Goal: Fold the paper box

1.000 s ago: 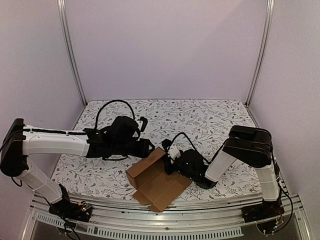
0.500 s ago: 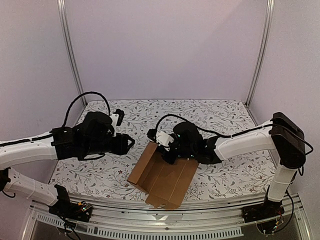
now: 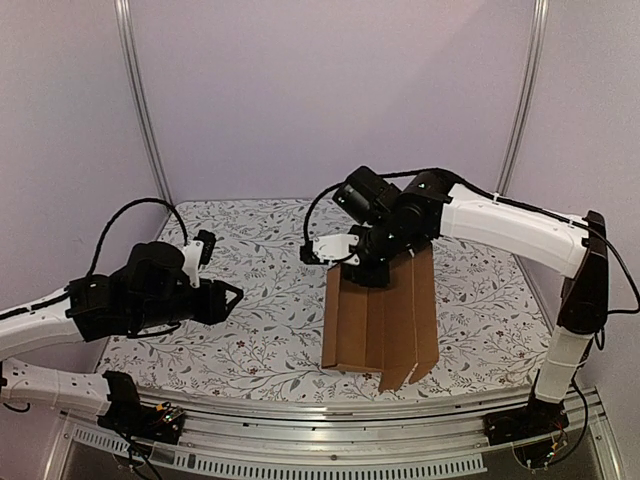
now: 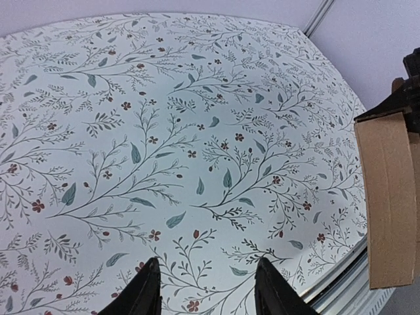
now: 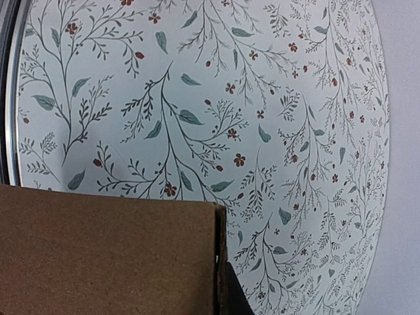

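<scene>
The paper box [image 3: 380, 320] is a brown cardboard sheet with creased panels, hanging upright in the air with its lower edge near the table's front. My right gripper [image 3: 365, 268] is shut on its top edge. In the right wrist view the cardboard [image 5: 105, 256] fills the lower left, and one dark fingertip [image 5: 233, 298] shows against its edge; the other finger is hidden behind the sheet. My left gripper [image 3: 232, 295] hovers open to the left of the box, apart from it. In the left wrist view its fingers [image 4: 149, 289] frame bare tablecloth, with the box [image 4: 390, 197] at the far right.
The floral tablecloth [image 3: 270, 330] covers the table. A metal rail [image 3: 300, 455] runs along the near edge, and pale walls with upright posts [image 3: 145, 110] close in the back and sides.
My right arm has lifted the box off the table and swung it upright, moving right and back. My left arm has pulled away to the left, and its jaws have opened wider.
</scene>
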